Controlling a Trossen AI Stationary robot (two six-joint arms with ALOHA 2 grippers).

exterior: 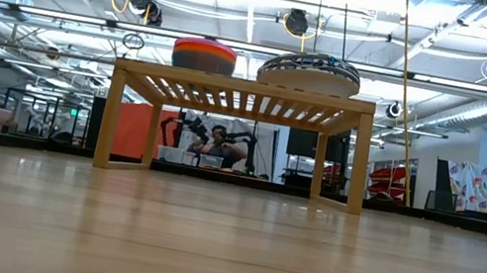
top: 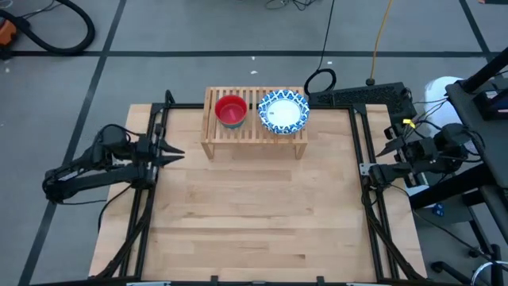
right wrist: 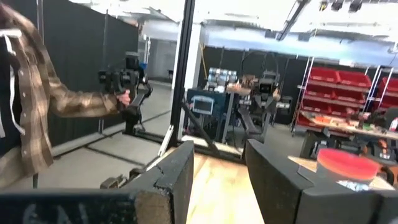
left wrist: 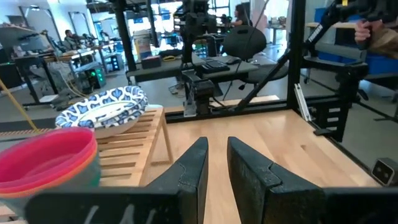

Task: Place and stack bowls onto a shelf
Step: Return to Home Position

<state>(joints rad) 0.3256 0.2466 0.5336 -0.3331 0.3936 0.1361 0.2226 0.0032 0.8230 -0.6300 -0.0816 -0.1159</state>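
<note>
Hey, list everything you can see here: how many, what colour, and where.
Table: one, light wood, under everything.
Shelf: one, light wood, slatted, middle of the table's back edge.
Small bowls: one stack, pink on top, orange and teal below, shelf end nearer the left arm; count unclear.
Patterned bowls: one stack, blue and white, shelf end nearer the right arm; count unclear.
People: several, one with a plaid sleeve, beyond the table, holding a dark device.
Left gripper: dark, open, empty, table's left edge.
Right gripper: dark, open, empty, table's right edge.
</note>
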